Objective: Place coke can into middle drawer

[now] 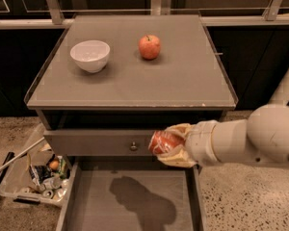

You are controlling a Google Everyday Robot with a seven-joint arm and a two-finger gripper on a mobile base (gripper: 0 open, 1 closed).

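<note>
currently the gripper (170,144) sits below the front edge of the bench (183,81), toward its right corner. its fingers (177,158) pinch the coke can (162,141), held tilted just before the closed drawer front (86,142) and above the open middle drawer (96,201). a white bowl (90,55) and an apple (149,46) stand apart nearer the rear edge.

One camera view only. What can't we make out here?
- middle drawer: its near end is cut off by the bottom edge of the camera view, and the arm hides part of its right wall.
- coke can: its lettering and right end are covered by the end effector, which grips it in front of the knobbed drawer front.
- floor bin, at left: contents too small to name.
</note>
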